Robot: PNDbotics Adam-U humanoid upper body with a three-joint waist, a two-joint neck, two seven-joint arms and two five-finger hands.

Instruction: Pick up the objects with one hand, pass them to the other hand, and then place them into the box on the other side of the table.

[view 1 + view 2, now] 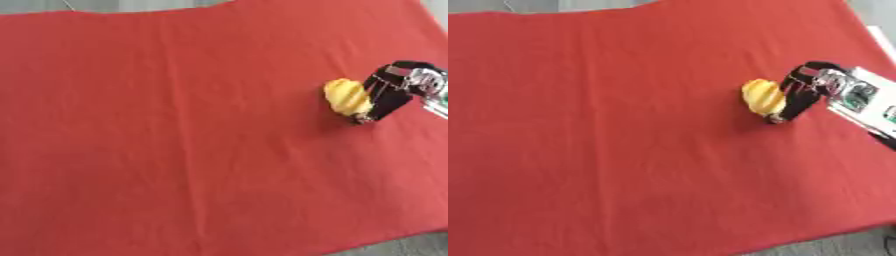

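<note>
Your fingers [791,102] are right down at the yellow object [763,97] now, dark digits curved along its right flank and touching it, tips pointing down at the red cloth [623,150] — they look curled round it, though from up here you can't see the far side of the wrap, so take that as a likely grasp rather than a sure one. That's your right hand [389,92], coming in from the worktop's right edge, wrist and silver joint trailing off toward that side. The yellow object itself is a ridged, lumpy thing, sitting on or just above the cloth near the right edge, about a third of the way down from the far edge; whether it has lifted clear, you can't tell. Widen out and the rest of the cloth-covered worktop shows nothing else of the job: no left hand anywhere in either view, no box in sight on the left side or beyond. So by my reading you're at the very first step, the pickup. Everything else is ahead of you: lift it, bring it toward the middle, get your left hand in to receive it, then carry it across to the box, wherever that sits out of view.
</note>
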